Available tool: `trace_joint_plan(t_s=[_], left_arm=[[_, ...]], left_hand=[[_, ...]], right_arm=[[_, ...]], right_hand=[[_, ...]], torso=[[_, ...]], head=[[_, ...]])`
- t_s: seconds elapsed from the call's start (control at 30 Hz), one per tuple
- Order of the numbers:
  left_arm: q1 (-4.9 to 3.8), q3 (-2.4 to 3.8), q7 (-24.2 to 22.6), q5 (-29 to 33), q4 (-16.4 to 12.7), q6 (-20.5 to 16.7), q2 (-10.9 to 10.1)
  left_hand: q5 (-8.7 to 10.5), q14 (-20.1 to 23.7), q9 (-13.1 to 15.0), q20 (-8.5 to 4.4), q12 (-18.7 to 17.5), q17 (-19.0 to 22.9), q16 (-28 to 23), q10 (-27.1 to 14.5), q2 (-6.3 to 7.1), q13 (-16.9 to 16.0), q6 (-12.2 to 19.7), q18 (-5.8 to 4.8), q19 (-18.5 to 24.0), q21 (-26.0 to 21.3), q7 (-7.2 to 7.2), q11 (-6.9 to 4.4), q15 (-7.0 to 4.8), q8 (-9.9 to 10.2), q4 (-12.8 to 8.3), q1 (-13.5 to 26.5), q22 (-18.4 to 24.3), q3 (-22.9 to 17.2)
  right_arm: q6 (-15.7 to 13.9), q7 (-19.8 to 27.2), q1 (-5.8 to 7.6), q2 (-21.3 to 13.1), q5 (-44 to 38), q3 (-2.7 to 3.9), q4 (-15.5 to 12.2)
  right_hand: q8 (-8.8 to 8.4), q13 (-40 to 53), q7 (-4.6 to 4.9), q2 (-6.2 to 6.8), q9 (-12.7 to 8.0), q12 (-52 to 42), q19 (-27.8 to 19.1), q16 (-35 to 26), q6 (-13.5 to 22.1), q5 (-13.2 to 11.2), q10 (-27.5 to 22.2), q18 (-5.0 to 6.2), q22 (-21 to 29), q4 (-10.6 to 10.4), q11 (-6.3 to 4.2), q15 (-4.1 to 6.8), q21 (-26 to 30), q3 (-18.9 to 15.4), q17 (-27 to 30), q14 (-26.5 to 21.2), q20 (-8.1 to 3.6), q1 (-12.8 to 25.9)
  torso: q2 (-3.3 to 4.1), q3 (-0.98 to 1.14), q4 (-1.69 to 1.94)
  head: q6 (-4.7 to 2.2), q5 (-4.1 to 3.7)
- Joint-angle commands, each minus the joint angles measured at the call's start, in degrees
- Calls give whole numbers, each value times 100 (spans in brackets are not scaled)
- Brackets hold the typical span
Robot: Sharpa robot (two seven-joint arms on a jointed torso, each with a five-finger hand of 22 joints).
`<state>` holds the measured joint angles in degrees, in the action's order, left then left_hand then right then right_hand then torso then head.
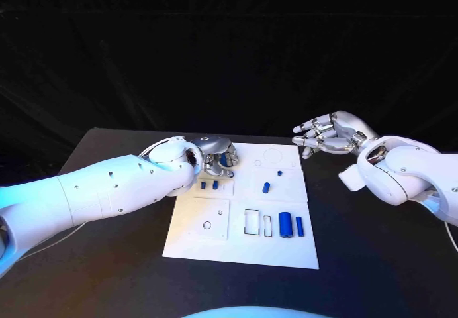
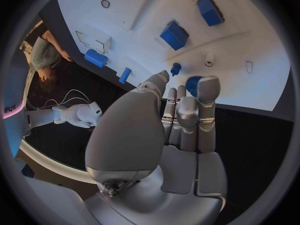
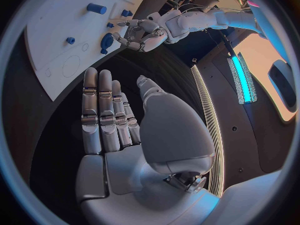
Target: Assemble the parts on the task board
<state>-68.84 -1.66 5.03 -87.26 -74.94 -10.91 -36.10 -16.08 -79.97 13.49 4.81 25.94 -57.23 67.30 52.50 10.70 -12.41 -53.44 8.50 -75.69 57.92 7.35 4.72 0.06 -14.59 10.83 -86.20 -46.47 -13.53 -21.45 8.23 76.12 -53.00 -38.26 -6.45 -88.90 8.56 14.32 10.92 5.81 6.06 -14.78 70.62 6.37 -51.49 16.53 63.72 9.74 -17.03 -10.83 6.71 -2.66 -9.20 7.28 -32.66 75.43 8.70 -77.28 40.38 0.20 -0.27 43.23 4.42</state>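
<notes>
The task board lies mid-frame on the black table, bare table all round it. The left hand covers the board's upper-left corner, fingers curled and part-closed, partly hiding a round blue part. The right hand, fingers apart, hovers off the upper-right corner. Two blue cylinders lie lower right, long axes running up-frame.

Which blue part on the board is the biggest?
The thick blue cylinder at the task board's near edge, beside a thinner blue cylinder; the others are far smaller.
</notes>
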Motion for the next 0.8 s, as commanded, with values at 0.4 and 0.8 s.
trace_joint_plan(t_s=[0.4, 0.8], left_arm=[[29, 12, 164, -365, 117, 545, 135], [40, 13, 86, -408, 227, 535, 218]], left_hand=[[7, -180, -120, 8, -36, -164, 269, 107, -95, 132, -164, -92, -133, 321, 8, -13, -21, 92, 13, 3, -364, -68], [29, -194, -255, -11, -174, -93, 315, 358, -198, 324, -308, -107, -121, 443, -18, -50, -55, 235, -40, -111, -499, -385]], right_arm=[[35, 51, -6, 3, -27, 2, -8], [37, 49, -7, 14, -27, 2, -7]], right_hand=[[0, -7, 18, -52, -6, -26, 6, -39, 4, 26, -46, 77, 5, 14, 9, -31, 40, -31, -3, 22, 17, 13], [0, -7, 18, -52, -6, -26, 6, -39, 4, 26, -46, 77, 5, 14, 9, -31, 40, -31, -3, 22, 17, 13]], torso=[[-1, 1, -1], [-2, 5, 3]], head=[[21, -5], [47, -16]])
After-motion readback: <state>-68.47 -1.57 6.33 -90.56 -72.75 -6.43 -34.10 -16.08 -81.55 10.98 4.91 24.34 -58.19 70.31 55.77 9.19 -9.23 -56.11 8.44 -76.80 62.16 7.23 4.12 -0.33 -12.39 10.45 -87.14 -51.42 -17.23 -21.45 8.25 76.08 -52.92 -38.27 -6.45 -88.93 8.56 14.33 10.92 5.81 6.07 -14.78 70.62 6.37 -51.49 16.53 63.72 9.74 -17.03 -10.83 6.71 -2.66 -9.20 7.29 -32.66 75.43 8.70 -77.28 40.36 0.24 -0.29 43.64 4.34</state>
